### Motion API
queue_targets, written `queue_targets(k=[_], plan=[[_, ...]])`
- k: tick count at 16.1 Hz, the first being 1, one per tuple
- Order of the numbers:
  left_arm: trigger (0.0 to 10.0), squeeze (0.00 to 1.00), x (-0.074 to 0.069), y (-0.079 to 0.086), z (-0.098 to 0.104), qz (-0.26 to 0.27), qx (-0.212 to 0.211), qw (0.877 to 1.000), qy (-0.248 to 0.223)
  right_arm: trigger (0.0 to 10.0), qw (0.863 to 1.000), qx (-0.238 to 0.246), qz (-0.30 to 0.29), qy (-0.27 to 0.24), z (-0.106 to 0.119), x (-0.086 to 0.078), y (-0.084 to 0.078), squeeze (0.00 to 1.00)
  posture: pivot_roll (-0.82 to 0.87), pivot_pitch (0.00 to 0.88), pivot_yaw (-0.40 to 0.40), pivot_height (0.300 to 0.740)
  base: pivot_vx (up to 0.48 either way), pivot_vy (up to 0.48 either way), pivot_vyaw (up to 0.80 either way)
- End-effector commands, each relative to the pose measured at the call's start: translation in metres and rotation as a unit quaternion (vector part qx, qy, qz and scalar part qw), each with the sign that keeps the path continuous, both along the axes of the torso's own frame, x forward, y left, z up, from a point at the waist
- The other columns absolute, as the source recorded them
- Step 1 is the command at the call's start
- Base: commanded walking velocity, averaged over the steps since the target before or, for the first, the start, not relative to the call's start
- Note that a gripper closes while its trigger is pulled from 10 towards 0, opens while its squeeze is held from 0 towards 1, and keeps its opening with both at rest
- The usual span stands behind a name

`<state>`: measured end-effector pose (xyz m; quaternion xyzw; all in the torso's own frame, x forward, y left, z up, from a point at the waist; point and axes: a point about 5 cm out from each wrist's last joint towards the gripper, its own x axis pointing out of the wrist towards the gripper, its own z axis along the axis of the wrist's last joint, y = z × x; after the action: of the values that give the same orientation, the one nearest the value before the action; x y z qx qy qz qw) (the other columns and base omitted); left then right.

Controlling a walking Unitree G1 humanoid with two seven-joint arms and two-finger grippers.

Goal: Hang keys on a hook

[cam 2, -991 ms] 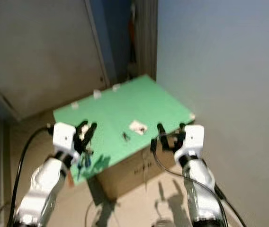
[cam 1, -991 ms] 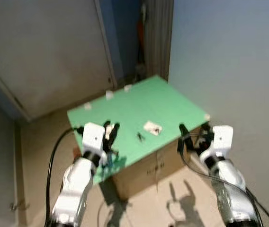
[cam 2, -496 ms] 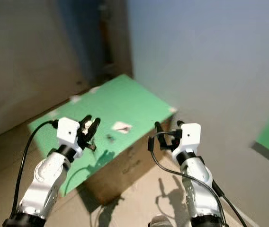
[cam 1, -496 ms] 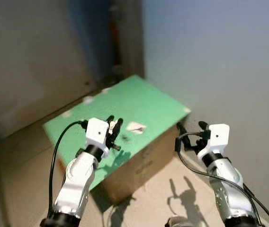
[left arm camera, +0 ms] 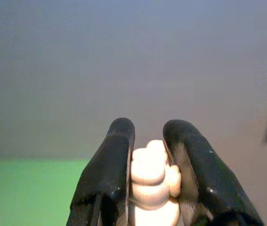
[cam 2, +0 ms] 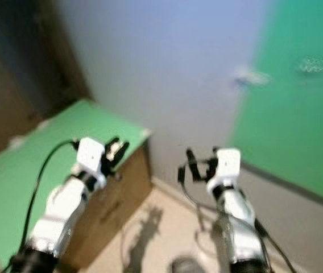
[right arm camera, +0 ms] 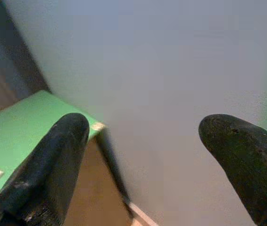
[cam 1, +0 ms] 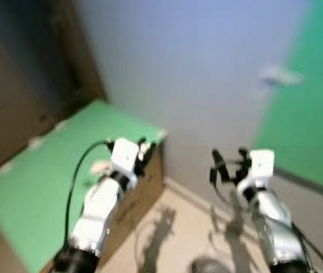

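Keys [left arm camera: 152,188] sit pinched in my left gripper [cam 1: 143,152], above the green box [cam 1: 42,170]; my right gripper [cam 1: 230,162] hangs spread, holding nothing. I should keep them clamped while seeking the hook.

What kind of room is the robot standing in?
Probably a hallway or a corner inside a home, though the pictures are blurry. There is a plain wall, a dark doorway beside it, and a cardboard box with a green top standing on a beige floor.
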<state>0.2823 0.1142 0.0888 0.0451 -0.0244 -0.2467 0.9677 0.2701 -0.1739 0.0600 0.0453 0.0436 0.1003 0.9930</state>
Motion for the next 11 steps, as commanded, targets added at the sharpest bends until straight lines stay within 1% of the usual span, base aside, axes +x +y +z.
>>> queue_targets(k=[1, 4, 6, 7, 10, 11], plan=[[0.0, 0.0, -0.001, 0.0, 0.002, -0.01, 0.003, 1.0, -0.004, 10.0, 1.0, 0.002, 0.002, -0.005, 0.004, 0.003, 0.002, 0.0, -0.26, 0.0, 0.166, 0.74, 0.0, -0.48, -0.7], [0.0, 0.0, -0.003, -0.005, 0.003, -0.028, -0.008, 1.0, -0.008, 10.0, 1.0, 0.006, 0.003, 0.001, 0.002, 0.003, 0.002, 0.0, -0.26, 0.0, 0.163, 0.74, 0.0, -0.48, -0.67], [0.0, 0.0, -0.003, -0.005, 0.002, -0.03, -0.01, 0.999, -0.004, 10.0, 1.0, 0.005, 0.009, -0.004, 0.002, 0.002, 0.004, 0.0, -0.26, 0.0, 0.163, 0.736, 0.0, 0.0, -0.52], [0.0, 0.0, -0.003, -0.005, 0.002, -0.032, -0.009, 0.999, -0.004, 10.0, 1.0, 0.001, 0.009, 0.0, 0.002, 0.001, 0.005, 0.0, -0.26, 0.0, 0.163, 0.736, 0.0, 0.0, 0.0], [0.0, 0.0, -0.001, -0.005, 0.005, -0.046, -0.003, 0.999, -0.002, 10.0, 1.0, 0.011, 0.008, -0.009, 0.006, -0.003, 0.002, 0.0, -0.27, 0.0, 0.162, 0.736, 0.0, 0.0, 0.0], [0.0, 0.0, 0.006, -0.003, 0.014, -0.055, -0.006, 0.998, -0.002, 10.0, 1.0, 0.013, 0.014, -0.006, 0.005, -0.011, -0.002, 0.0, -0.27, 0.0, 0.162, 0.736, 0.0, 0.0, 0.0]])
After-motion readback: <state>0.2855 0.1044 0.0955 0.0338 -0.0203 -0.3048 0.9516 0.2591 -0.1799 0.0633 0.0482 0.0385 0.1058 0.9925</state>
